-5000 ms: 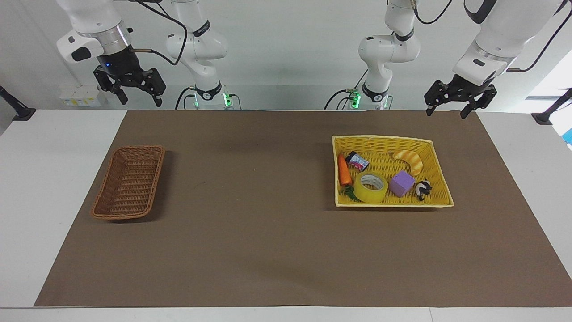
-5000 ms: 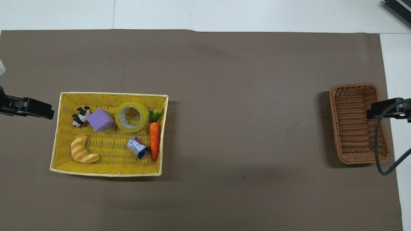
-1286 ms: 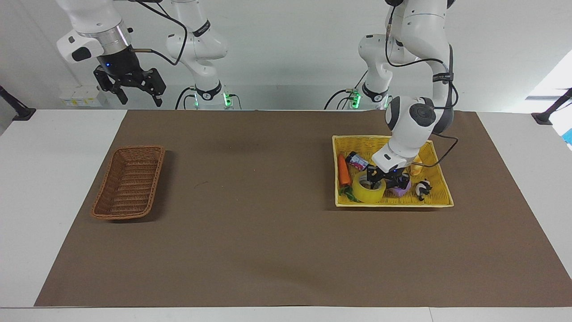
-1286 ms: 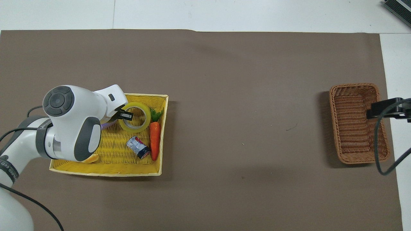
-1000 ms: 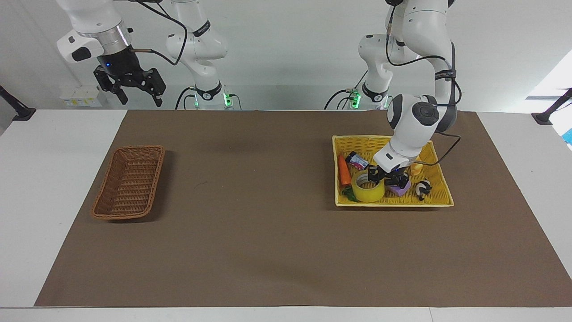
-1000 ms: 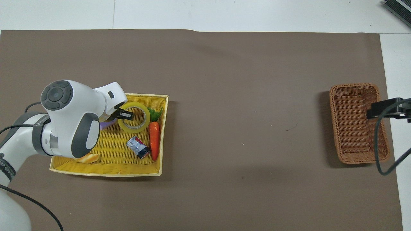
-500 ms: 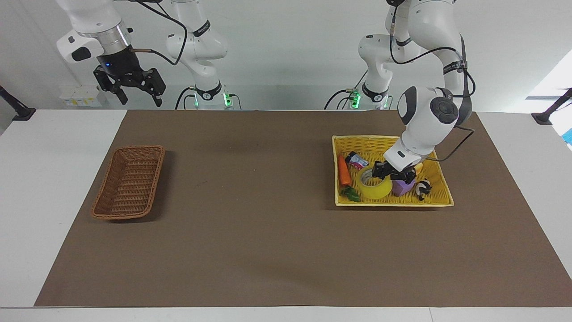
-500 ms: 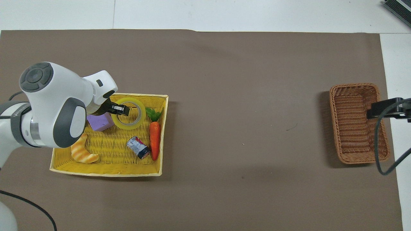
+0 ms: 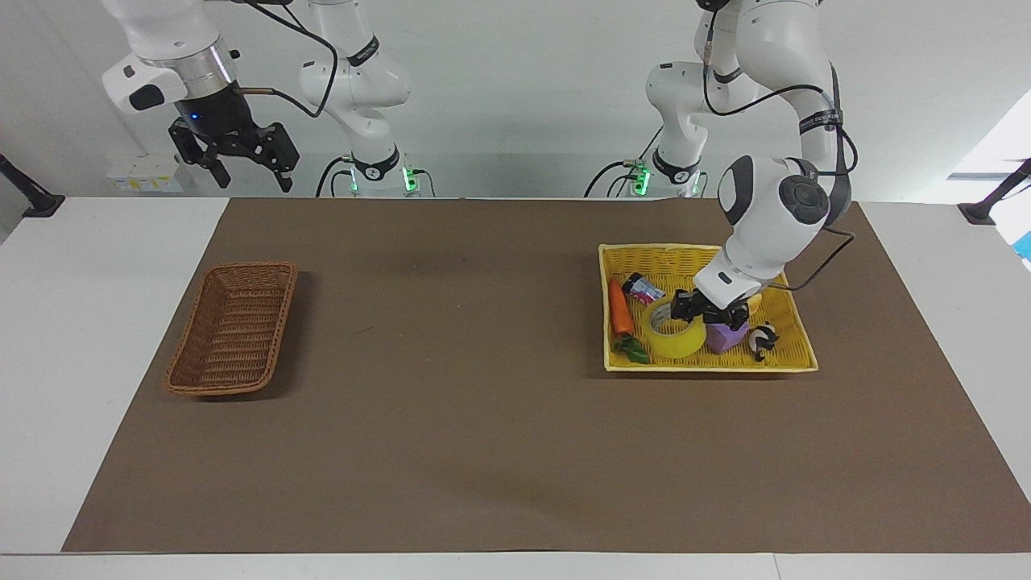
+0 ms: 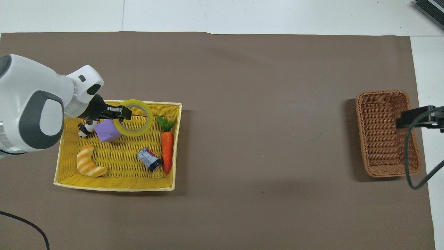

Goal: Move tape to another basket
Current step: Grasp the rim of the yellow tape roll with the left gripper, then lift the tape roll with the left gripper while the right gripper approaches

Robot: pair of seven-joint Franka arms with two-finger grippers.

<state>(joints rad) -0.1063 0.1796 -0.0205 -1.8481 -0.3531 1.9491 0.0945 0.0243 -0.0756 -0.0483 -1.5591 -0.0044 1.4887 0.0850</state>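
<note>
The tape (image 9: 673,337), a wide yellow roll with a white core, hangs just above the floor of the yellow basket (image 9: 709,368). My left gripper (image 9: 699,310) is shut on its wall, one finger inside the core. In the overhead view the tape (image 10: 149,117) overlaps the basket's rim farthest from the robots, beside the left gripper (image 10: 122,113). The brown wicker basket (image 9: 233,326) lies empty at the right arm's end of the table. High above that end my right gripper (image 9: 251,179) waits, open, and its tip (image 10: 407,119) shows over the brown basket (image 10: 383,135).
In the yellow basket (image 10: 114,188) lie a purple cube (image 10: 105,131), a panda toy (image 10: 83,130), a croissant (image 10: 89,166), a small can (image 10: 149,159) and a carrot (image 10: 167,151). A brown mat (image 9: 483,419) stretches between the two baskets.
My left gripper has risen with the tape in it and shifted toward the purple cube. The tape is off the basket floor. The right arm has not moved.
</note>
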